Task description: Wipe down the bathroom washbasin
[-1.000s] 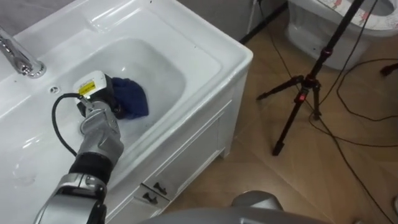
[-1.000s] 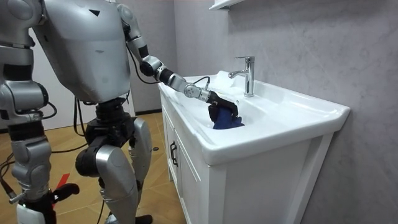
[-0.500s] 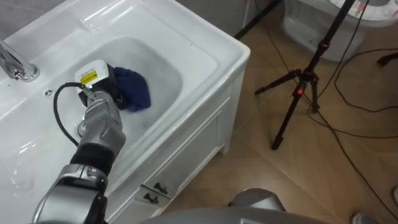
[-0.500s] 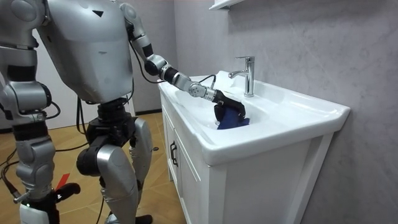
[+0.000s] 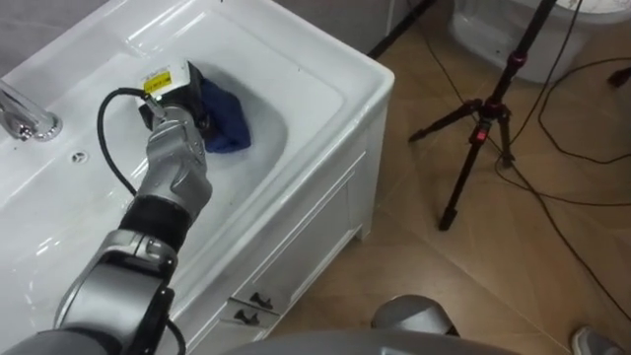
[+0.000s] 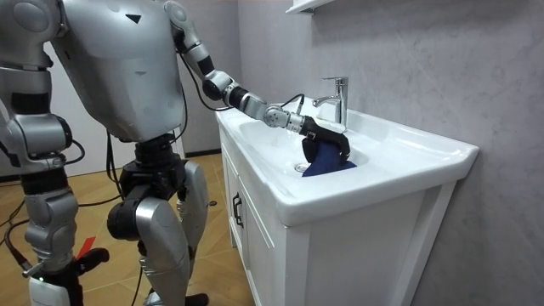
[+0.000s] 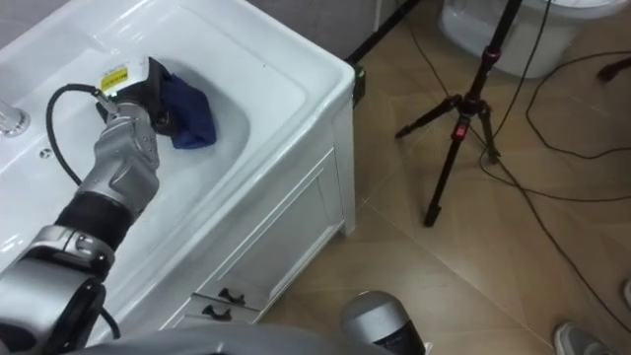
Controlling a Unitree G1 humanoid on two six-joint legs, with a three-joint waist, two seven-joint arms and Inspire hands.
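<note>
Standing close against the white cabinet [image 5: 311,222], I have its dark drawer handles [image 5: 246,304] just below me. My right hand [image 6: 44,280] hangs low at my side, at the room view's left. My left arm reaches forward over the front edge of the basin [image 5: 330,74] and down into its bowl. There my left hand [image 5: 185,106] sits with its back turned up toward me, and its fingers seem clamped on the blue cloth [image 5: 227,118], though the back of the hand hides most of them. The cloth is bunched beneath the hand and touches the bowl on its far side, away from the drain [image 6: 298,168]. Beyond it, the chrome faucet [image 5: 22,116] stands on the back ledge, apart from the hand. Farther off to my right, a black tripod [image 5: 483,128] stands on the wooden floor [image 5: 414,286] among loose cables.
</note>
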